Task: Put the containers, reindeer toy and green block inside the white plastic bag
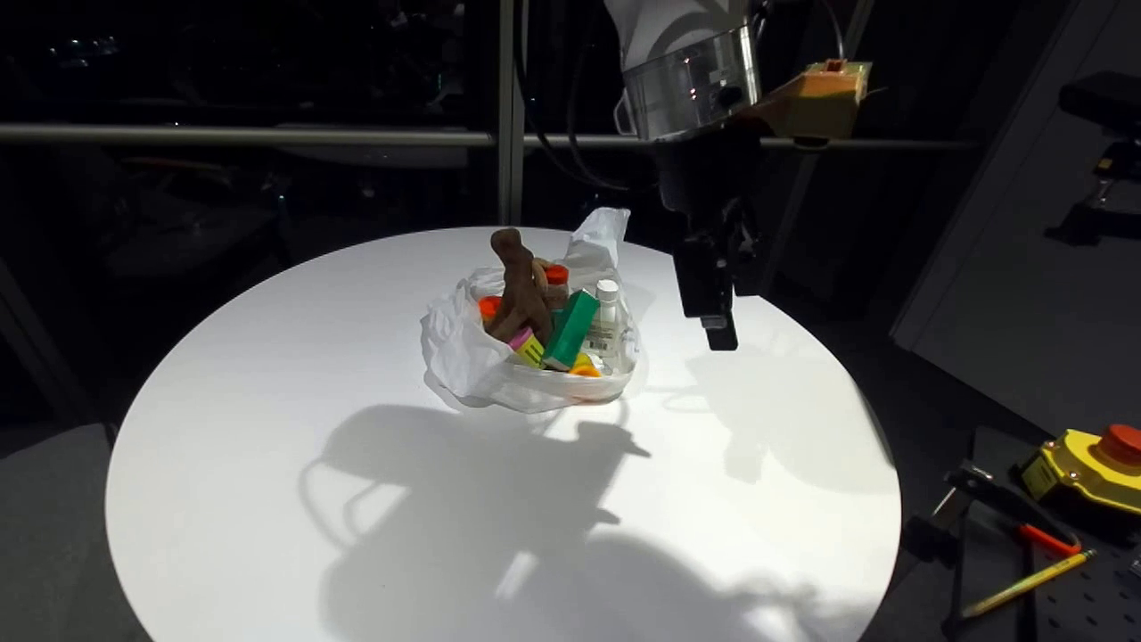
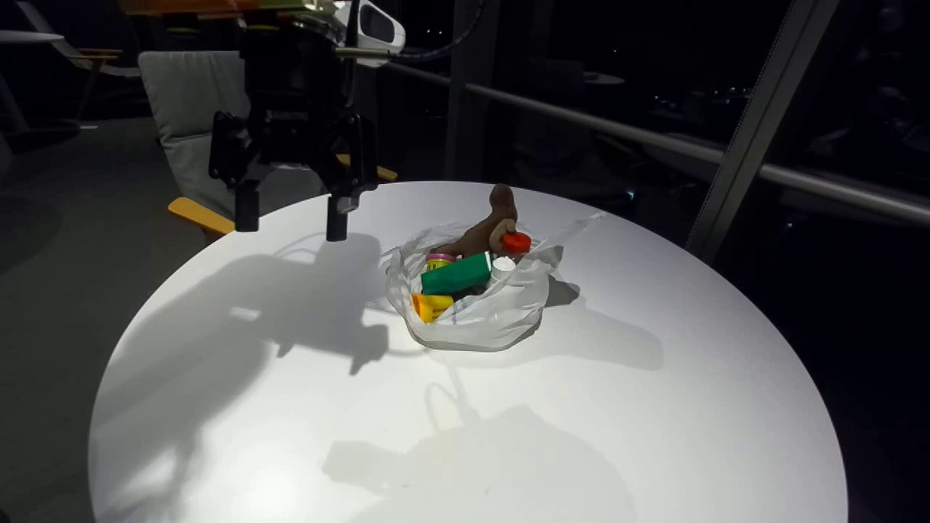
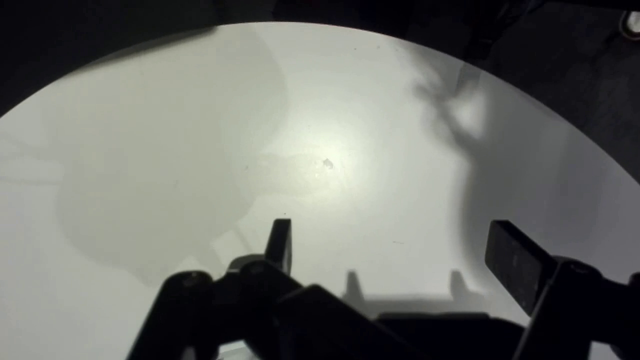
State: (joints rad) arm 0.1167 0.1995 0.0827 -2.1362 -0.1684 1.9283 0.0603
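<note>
The reindeer toy [image 1: 520,290], the green block [image 1: 573,330] and the containers [image 2: 516,244], a white-capped bottle [image 1: 605,330] and a yellow tub [image 2: 434,305] on its side among them, fill a white plastic bag [image 2: 479,336] on a round bench [image 1: 250,357]. With loading apparently complete, the step in hand looks to be backing the arm [image 1: 682,27] off without upsetting the haul. Best done, the move would lift first and only then travel, giving wide berth to the toy, whose upper end rises above the rim, and to the loose flap [image 1: 599,236] standing at the bag's far side in an exterior view, which could snag in passing. The slanting block seems likeliest to slip should the soft side be bumped. The arm reaches down from overhead; its gripper [image 2: 292,218], left of the bag and well apart from it in an exterior view, points at the bench. Its fingers [image 3: 519,265] stand spread, holding nothing, the bench showing through the gap in the wrist view.
</note>
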